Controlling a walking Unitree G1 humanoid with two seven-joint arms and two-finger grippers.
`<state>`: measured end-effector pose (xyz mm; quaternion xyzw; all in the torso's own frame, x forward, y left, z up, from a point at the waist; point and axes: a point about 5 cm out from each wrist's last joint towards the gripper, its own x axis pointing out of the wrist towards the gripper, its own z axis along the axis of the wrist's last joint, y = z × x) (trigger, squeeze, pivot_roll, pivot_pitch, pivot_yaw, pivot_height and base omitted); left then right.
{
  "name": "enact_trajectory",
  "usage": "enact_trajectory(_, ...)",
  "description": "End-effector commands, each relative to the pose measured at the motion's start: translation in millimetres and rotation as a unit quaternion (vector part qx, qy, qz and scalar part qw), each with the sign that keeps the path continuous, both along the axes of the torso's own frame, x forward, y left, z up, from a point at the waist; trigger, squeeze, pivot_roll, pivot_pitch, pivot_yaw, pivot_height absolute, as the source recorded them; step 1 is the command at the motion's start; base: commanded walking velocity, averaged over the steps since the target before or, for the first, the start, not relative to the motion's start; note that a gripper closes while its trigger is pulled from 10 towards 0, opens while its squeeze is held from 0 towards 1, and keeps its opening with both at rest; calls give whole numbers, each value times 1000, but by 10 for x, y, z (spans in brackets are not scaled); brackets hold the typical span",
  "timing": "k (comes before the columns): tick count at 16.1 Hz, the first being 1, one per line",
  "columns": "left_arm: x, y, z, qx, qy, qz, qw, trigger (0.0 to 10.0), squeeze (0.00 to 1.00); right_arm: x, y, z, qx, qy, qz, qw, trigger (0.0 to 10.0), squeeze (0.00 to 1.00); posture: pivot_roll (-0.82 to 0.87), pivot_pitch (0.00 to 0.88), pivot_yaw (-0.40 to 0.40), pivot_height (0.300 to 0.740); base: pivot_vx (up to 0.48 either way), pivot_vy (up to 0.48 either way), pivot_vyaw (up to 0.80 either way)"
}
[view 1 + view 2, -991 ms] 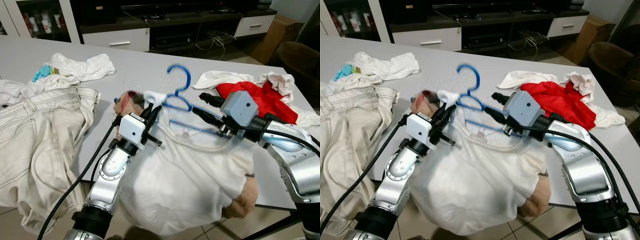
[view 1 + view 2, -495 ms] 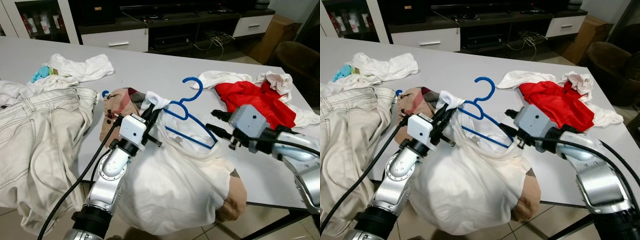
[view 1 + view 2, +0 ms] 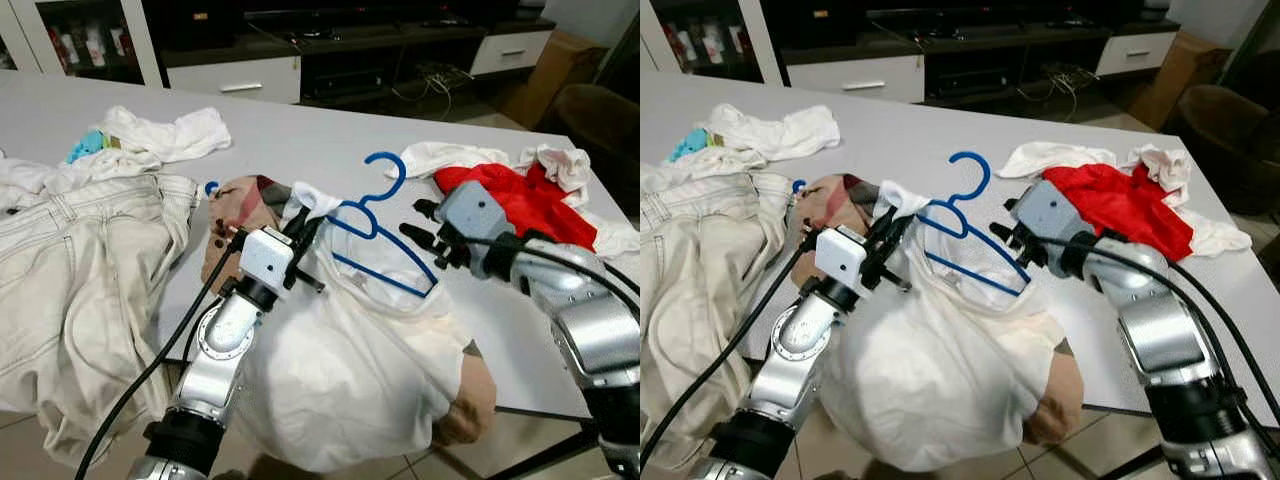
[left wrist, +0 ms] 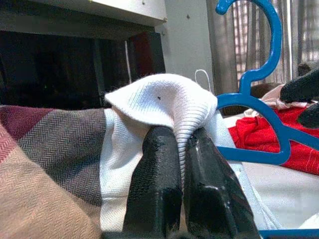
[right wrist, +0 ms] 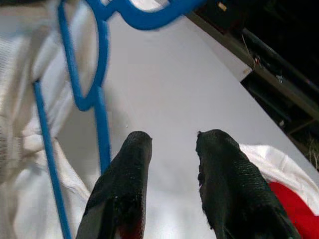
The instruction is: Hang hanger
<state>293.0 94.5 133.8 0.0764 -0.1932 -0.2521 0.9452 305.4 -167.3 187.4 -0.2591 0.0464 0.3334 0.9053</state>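
Left gripper point(image 3: 303, 222): pressed together on a fold of the white shirt's collar, just beside the hanger's near shoulder; collar ribbing bunched over both black fingers point(image 4: 154, 184) in the left wrist view.
Right gripper point(image 3: 418, 222): spread, holding nothing; hovering just beside the hanger's far arm, apart from it, fingers point(image 5: 122, 189) aimed across the bare table past the blue wire.
Hanger point(image 3: 372, 225): blue, lying tilted in the neck opening of the white shirt; hook raised above the collar and turned toward the far side of the table; lower bar inside the neckline.
White shirt point(image 3: 350, 350): draped around the hanger, body hanging off the near table edge below it.
Plaid garment point(image 3: 235, 205): brown and maroon, touching the shirt collar on the left-gripper side of the hanger; another tan part visible under the shirt's hem at the table edge.
Red garment point(image 3: 520, 195): beyond the right gripper, well apart from the hanger, lying on white cloth.
Beige trousers point(image 3: 90, 270): far left of the hanger, spread over the table edge.
White cloth pile point(image 3: 160, 135): behind the trousers, well apart from the hanger.
Table point(image 3: 300, 135): white, bearing all items.
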Motion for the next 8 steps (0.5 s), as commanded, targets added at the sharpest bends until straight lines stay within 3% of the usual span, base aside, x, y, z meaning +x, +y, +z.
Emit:
enact_trajectory(1, 4, -22, 25, 1, -7, 0, 1000, 0, 0, 42, -7, 1, -3, 4, -12, 1000, 10000, 55, -16, 0, -50, 740, 0, 0, 0)
enact_trajectory(6, 10, -29, 30, 4, -9, -4, 1000, 0, 0, 26, 193, 169, 39, 5, 60, 997, 10000, 51, -22, 0, -42, 740, 0, 0, 0)
enact_trajectory(8, 12, -32, 31, 4, -9, -5, 1000, 0, 0, 23, 196, 196, 38, 3, 67, 997, 10000, 43, -27, 0, -41, 740, 0, 0, 0)
